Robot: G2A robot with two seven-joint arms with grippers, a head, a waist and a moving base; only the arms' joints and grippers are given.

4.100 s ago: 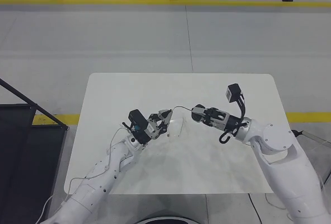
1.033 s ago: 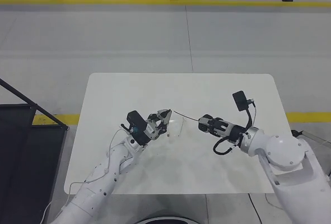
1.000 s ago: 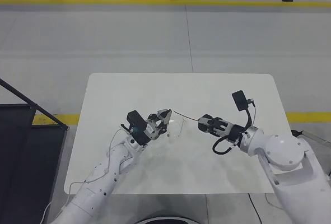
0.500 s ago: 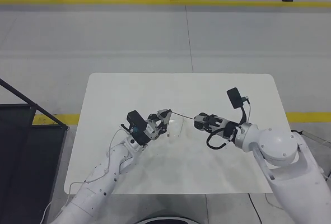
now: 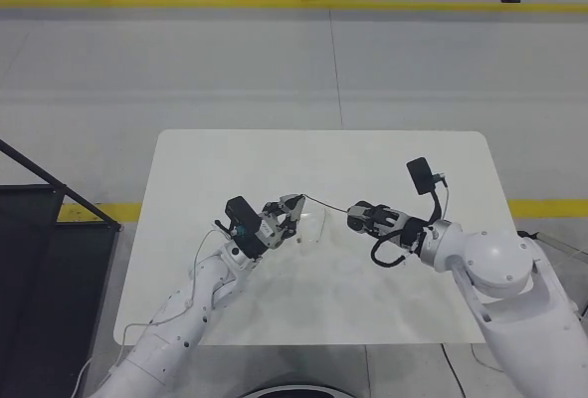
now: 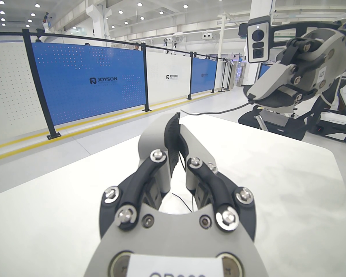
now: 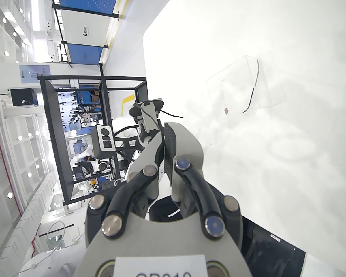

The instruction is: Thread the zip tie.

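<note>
A thin black zip tie [image 5: 323, 204] hangs in the air above the middle of the white table [image 5: 224, 159], stretched between both grippers. My left gripper [image 5: 295, 204] is shut on one end of it. In the left wrist view the tie [image 6: 216, 112] leaves my left gripper [image 6: 177, 118] and runs to the tips of my right gripper [image 6: 249, 99], which is shut on the other end. My right gripper [image 5: 351, 211] faces the left one at a small distance. In the right wrist view its fingers [image 7: 173, 142] are pressed together.
A small clear plastic box [image 5: 313, 229] lies on the table just below the left gripper. The right wrist view shows another black tie [image 7: 252, 93] inside this box [image 7: 239, 87]. A black framed panel [image 5: 25, 259] stands off the table's left side.
Compared with one second ago, my right gripper has drawn slightly closer to the left one, still holding the tie's end. The left arm has stayed where it was.
</note>
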